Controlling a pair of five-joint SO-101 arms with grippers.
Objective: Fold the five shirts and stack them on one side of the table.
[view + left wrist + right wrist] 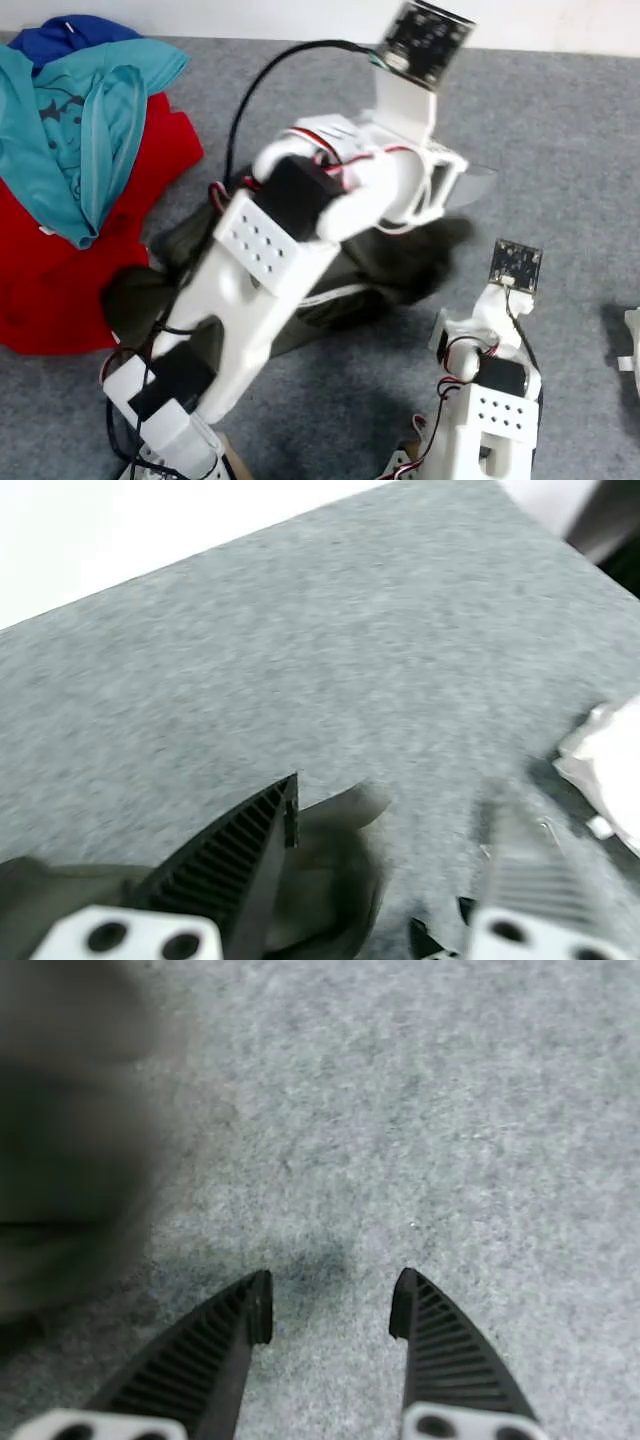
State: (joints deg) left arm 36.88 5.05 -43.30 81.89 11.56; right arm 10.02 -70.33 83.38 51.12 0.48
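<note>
Left gripper [395,792] hangs wide open over the grey worktop [560,150], nothing between its jaws, and an edge of the dark shirt [415,262] lies right by one finger. That shirt sits crumpled mid-worktop, under the left arm. Right gripper [333,1278] is open too, empty, low over bare felt just beside the same shirt. Off at the left side, the red shirt [60,280] lies spread with the teal shirt [70,130] on top and the blue shirt [60,40] behind it.
</note>
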